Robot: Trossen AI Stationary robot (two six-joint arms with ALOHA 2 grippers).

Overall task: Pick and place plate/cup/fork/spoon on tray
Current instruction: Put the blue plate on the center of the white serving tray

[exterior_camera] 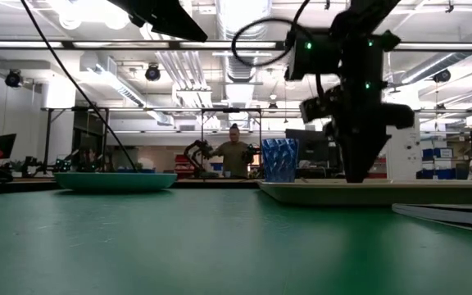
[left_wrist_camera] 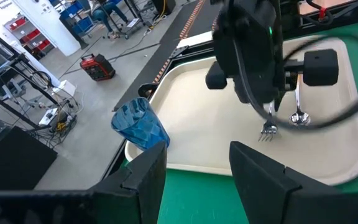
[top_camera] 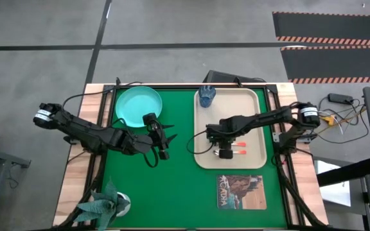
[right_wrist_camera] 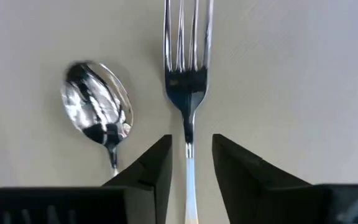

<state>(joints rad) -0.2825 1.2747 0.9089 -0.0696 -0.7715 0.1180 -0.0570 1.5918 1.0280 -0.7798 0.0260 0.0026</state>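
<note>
The beige tray (top_camera: 252, 106) lies on the right of the green mat. The blue cup (top_camera: 207, 95) stands upright in its far left corner. The fork (right_wrist_camera: 186, 81) and the spoon (right_wrist_camera: 97, 112) lie side by side on the tray, with their red handles (top_camera: 237, 149) toward the right. My right gripper (right_wrist_camera: 190, 155) points down over the fork, open, with one finger on each side of the fork's neck and a gap to both. The turquoise plate (top_camera: 138, 107) rests on the mat at the far left. My left gripper (top_camera: 162, 138) hovers open and empty near the mat's middle.
A printed picture card (top_camera: 241, 191) lies on the mat just in front of the tray. A small plant (top_camera: 105, 204) stands at the near left corner. Bare green mat (top_camera: 172, 186) stretches between the plate and the tray. A person stands far off in the room behind (exterior_camera: 234, 152).
</note>
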